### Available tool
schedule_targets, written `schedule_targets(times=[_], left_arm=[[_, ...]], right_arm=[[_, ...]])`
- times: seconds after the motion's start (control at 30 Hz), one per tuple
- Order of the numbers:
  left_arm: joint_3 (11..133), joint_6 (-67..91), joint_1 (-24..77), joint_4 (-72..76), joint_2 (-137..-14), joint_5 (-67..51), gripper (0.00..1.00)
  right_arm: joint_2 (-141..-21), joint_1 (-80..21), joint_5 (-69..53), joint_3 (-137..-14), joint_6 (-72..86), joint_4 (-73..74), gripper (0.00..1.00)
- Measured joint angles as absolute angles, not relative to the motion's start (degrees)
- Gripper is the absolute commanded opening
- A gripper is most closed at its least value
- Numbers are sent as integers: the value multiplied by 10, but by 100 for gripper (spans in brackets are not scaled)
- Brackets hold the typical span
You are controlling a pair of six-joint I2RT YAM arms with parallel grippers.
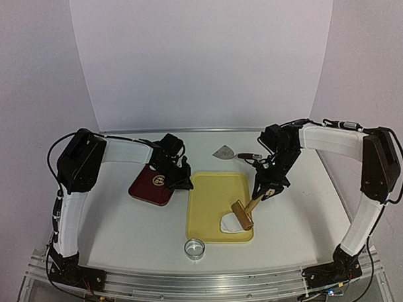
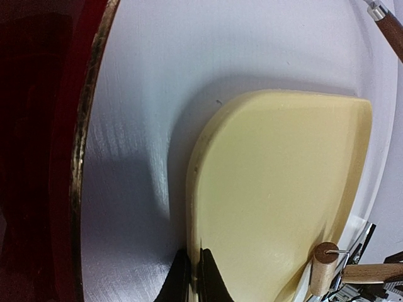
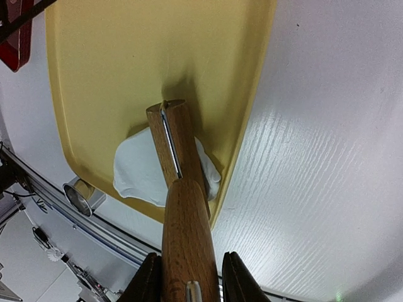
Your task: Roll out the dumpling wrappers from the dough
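Note:
The dough is a flattened white sheet at the near right corner of the yellow tray. My right gripper is shut on the handle of a wooden roller, whose drum rests on the dough. In the right wrist view the gripper clamps the handle, and the drum lies across the dough. My left gripper is shut on the tray's left rim; its fingers pinch the rim of the tray. No round wrappers are in view.
A dark red plate lies left of the tray, under my left arm. A shiny ring cutter stands near the front edge, also in the right wrist view. A scraper with a wooden handle lies behind the tray.

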State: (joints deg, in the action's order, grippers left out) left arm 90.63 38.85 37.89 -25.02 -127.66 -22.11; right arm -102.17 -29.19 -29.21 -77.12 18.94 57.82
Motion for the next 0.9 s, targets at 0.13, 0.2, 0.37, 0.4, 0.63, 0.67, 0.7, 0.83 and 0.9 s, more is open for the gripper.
schedule_targets(times=[0.13,0.2,0.37,0.4,0.63,0.67,0.7,0.83,0.9], left_arm=[[906,388,379,-250,-1277,-221,0],[906,388,379,-250,-1277,-221,0],[907,384,379,-251,-1277,-221,0],[907,382,379,-252,-1277,-221,0],[907,374,378,-255,-1277,-220,0],[907,374,378,-255,-1277,-220,0],[907,374,378,-255,-1277,-220,0],[907,373,378,-255,-1277,-220,0],[907,373,378,-255,-1277,-219,0]], right_arm=[[-1023,-303,-292,-768,193,573,0],[-1026,-313,-289,-768,198,569,0],[-1035,-340,-288,-774,212,562,0],[-1038,-345,-288,-776,213,562,0],[-1059,-358,-304,-796,212,566,0],[-1063,-360,-306,-800,211,567,0],[-1067,-361,-309,-804,210,569,0],[-1081,-368,-321,-818,207,572,0],[-1089,-370,-330,-824,203,573,0]])
